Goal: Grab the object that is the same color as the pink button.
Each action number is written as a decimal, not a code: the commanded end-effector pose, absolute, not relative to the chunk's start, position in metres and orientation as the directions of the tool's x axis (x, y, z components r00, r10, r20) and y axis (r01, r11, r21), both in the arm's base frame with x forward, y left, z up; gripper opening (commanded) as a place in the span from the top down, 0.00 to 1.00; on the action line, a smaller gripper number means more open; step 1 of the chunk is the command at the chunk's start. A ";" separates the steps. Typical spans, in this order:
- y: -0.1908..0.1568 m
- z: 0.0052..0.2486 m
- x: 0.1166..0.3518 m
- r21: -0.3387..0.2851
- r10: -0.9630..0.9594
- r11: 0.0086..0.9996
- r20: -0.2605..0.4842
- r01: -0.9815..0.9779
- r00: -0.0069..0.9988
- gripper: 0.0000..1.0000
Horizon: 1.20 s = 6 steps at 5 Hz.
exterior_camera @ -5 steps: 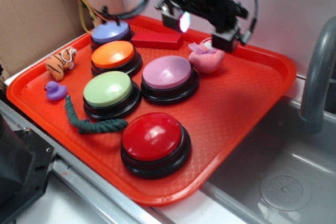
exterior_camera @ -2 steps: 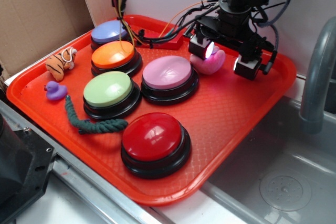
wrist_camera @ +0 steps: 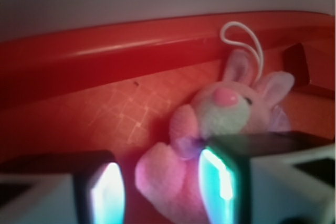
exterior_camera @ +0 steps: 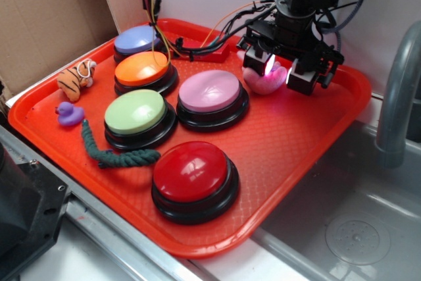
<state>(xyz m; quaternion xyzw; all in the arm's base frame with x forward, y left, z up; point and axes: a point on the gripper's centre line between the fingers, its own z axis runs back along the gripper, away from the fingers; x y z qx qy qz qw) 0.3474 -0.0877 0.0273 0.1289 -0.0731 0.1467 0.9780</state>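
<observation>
The pink button (exterior_camera: 210,91), a pale pink dome on a black base, stands mid-tray. Just behind it to the right lies the object, a small pink plush bunny (exterior_camera: 266,83) with a lilac bow and a white string loop. My gripper (exterior_camera: 279,73) is down over it, open, with a lit finger on either side. In the wrist view the plush (wrist_camera: 227,113) lies on the tray floor and its lower body sits between my fingers, at the gripper (wrist_camera: 163,192). The right pad (wrist_camera: 219,179) touches it. A thin gap remains at the left pad (wrist_camera: 107,192).
The orange tray (exterior_camera: 309,149) also carries a blue-purple button (exterior_camera: 138,39), an orange button (exterior_camera: 141,68), a green button (exterior_camera: 135,111), a red button (exterior_camera: 192,170), a red block (exterior_camera: 209,51), a tiger toy (exterior_camera: 75,78), a purple duck (exterior_camera: 69,114) and green rope (exterior_camera: 112,153). A sink (exterior_camera: 355,228) and faucet (exterior_camera: 401,97) lie right.
My gripper came down from above the tray's back onto the pink plush. Since the last frame its fingers have drawn closer together around the toy.
</observation>
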 end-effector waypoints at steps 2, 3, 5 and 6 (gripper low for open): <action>-0.078 0.052 0.347 0.202 0.254 0.934 0.205 -0.295 0.945 1.00; -0.074 0.068 0.343 0.204 0.210 0.946 0.199 -0.250 0.957 1.00; -0.052 0.124 0.318 0.161 0.171 0.963 0.259 -0.217 0.951 1.00; -0.039 0.153 0.300 0.137 0.106 0.980 0.249 -0.143 0.963 1.00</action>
